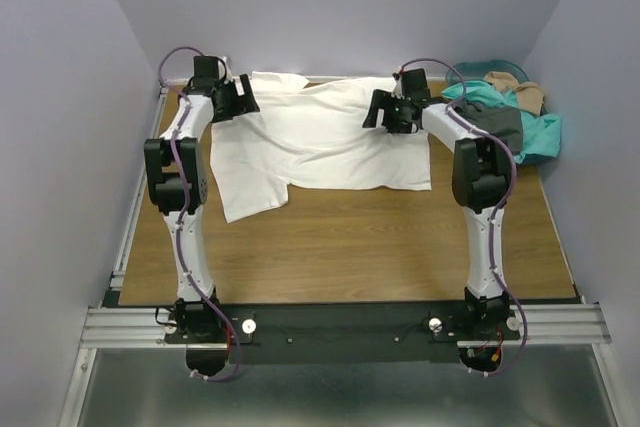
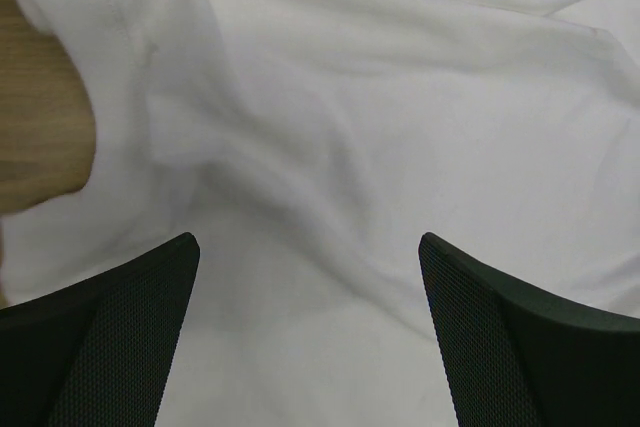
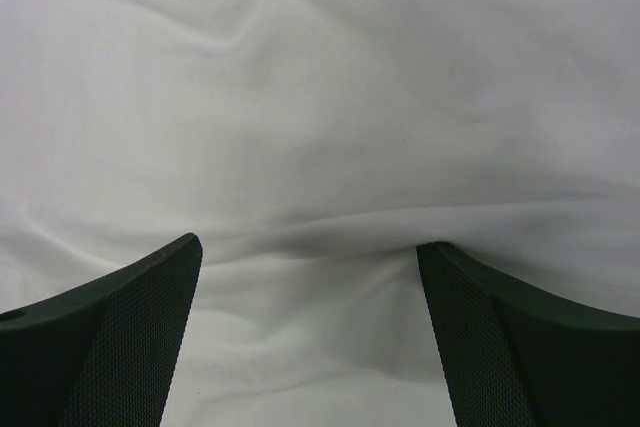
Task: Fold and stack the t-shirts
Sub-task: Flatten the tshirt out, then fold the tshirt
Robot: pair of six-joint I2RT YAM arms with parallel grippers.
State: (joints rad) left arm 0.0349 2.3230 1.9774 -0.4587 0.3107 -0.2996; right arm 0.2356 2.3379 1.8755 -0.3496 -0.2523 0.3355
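Wooden table point(image 1: 400, 247): white t-shirt point(image 1: 330, 142) lies spread; your left gripper point(image 1: 237, 98) and right gripper point(image 1: 386, 111) both gape wide over it.

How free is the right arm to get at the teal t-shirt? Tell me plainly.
Probably free enough. The right gripper hangs open and empty over the white t-shirt. The teal t-shirt lies exposed in the pile close beside that arm, and nothing stands between them.

Right arm point(image 1: 480, 172) hides part of the teal t-shirt point(image 1: 541, 133); basket point(image 1: 500, 66) mostly covered
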